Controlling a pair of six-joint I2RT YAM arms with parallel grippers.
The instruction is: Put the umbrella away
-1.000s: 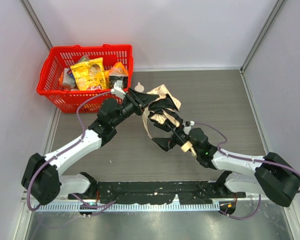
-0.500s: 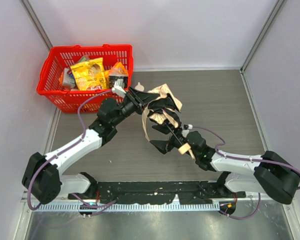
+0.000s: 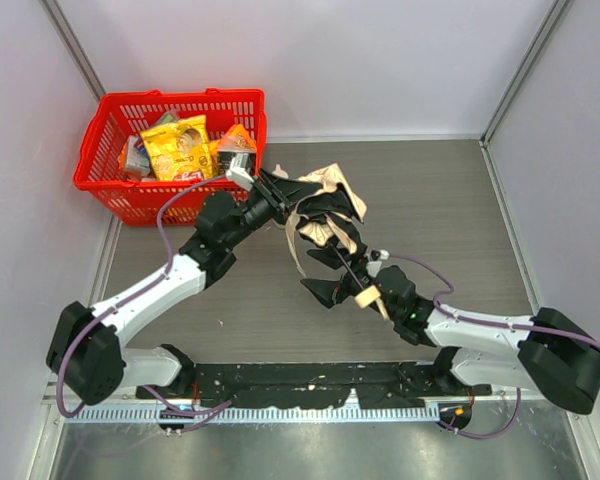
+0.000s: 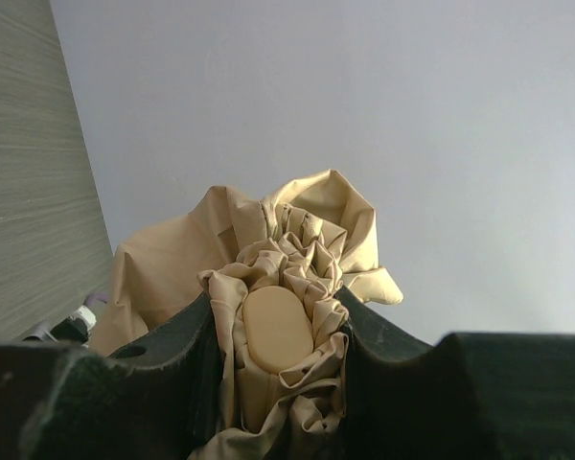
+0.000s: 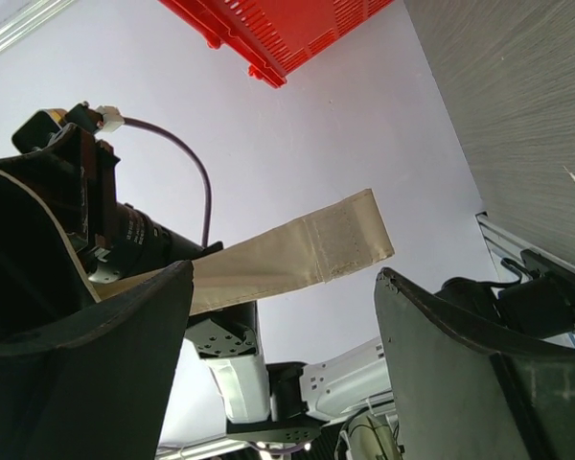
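The beige umbrella (image 3: pixel 330 205) is held above the table between my two arms, its fabric loose and crumpled. My left gripper (image 3: pixel 278 193) is shut on its bunched top end; the left wrist view shows the fingers (image 4: pixel 172 355) pressing folds of fabric around the oval beige cap (image 4: pixel 278 328). The thin black shaft (image 3: pixel 348 265) runs down to the pale handle (image 3: pixel 367 297). My right gripper (image 3: pixel 320 275) is open beside the shaft. In the right wrist view its jaws (image 5: pixel 283 273) stand wide apart, and the umbrella's closing strap (image 5: pixel 307 251) hangs between them, touching neither.
A red basket (image 3: pixel 110 180) with snack packets stands at the far left; its base shows in the right wrist view (image 5: pixel 287 29). The umbrella's pale cap shows just right of the basket. Grey walls close in the table on three sides.
My left gripper has drawn the umbrella's top slightly towards the far side. My right gripper has barely moved and stays open.
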